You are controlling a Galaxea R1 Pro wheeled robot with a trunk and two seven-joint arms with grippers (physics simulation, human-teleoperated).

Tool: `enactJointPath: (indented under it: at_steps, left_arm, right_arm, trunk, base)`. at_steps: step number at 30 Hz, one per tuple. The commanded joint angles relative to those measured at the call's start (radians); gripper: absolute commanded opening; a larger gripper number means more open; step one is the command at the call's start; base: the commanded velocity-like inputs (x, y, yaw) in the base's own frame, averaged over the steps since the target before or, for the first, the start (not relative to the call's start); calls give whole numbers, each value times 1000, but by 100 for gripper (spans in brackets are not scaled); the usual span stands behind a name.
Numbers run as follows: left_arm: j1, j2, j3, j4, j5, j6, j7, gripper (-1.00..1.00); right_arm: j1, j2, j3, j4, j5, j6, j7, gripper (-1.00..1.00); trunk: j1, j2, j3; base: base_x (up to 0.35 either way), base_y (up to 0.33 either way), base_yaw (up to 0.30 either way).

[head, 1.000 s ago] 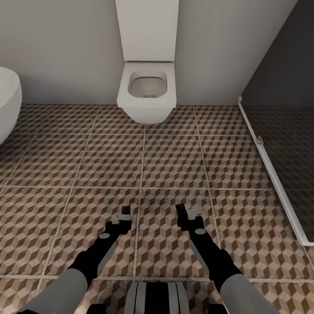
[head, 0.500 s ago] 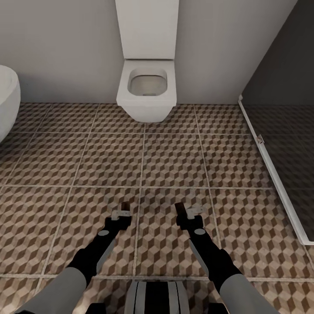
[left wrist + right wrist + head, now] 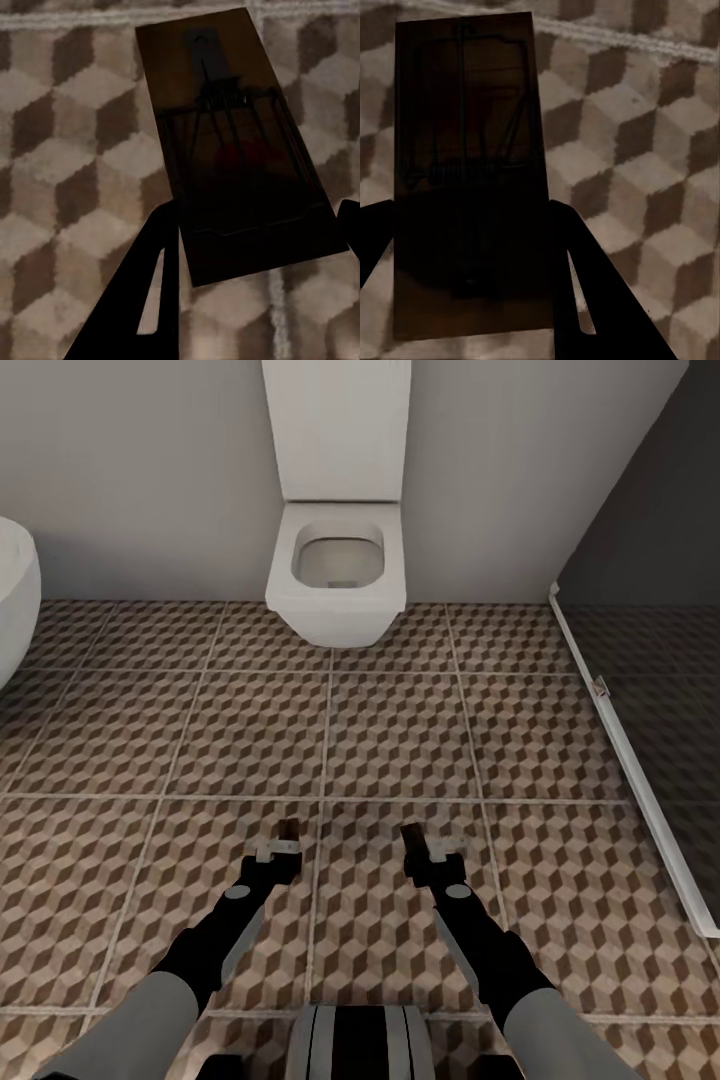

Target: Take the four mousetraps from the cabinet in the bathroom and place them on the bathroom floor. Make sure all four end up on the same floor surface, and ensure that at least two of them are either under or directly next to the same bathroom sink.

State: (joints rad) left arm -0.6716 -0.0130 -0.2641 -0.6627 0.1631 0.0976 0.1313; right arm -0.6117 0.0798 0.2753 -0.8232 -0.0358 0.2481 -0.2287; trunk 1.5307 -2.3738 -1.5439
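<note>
Bathroom, grey walls; cube-patterned tile floor across most of the head view. Dark shower screen at right, its white frame running along the floor. White toilet against the far wall, dead ahead. Curved white rim, likely the bathtub, at the far left edge.

Both arms reach forward and low over the tiles. Left hand is clamped on a mousetrap: the wrist view shows the brown board with its dark wire parts held between the two fingers, tiles beneath. Right hand likewise grips a second trap, fingers on either side of the board. Both traps are held above the floor, not resting on it as far as I can judge.

Progress, as a judgement: two traps are out of the cabinet and in transit. None can be seen set down. No sink is visible from this spot, so the robot probably has to turn or drive to it before releasing. Whereabouts of the remaining two traps cannot be told; at best half the job is in hand.
</note>
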Motion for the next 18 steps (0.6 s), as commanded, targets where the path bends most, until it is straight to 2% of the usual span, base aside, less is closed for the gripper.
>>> enactJointPath:
  at_steps: [1, 18]
  left_arm:
    - [0, 1, -6, -2, 9, 5, 8, -100]
    - [0, 2, -6, 6, 10, 5, 8, -100]
  right_arm:
    - [0, -1, 3, -2, -7, 5, -6, -100]
    - [0, -4, 2, 3, -9, 5, -6, -100]
  trunk:
    - [0, 0, -1]
    - [0, 0, -1]
  base:
    - [268, 40, 0]
    - [289, 115, 0]
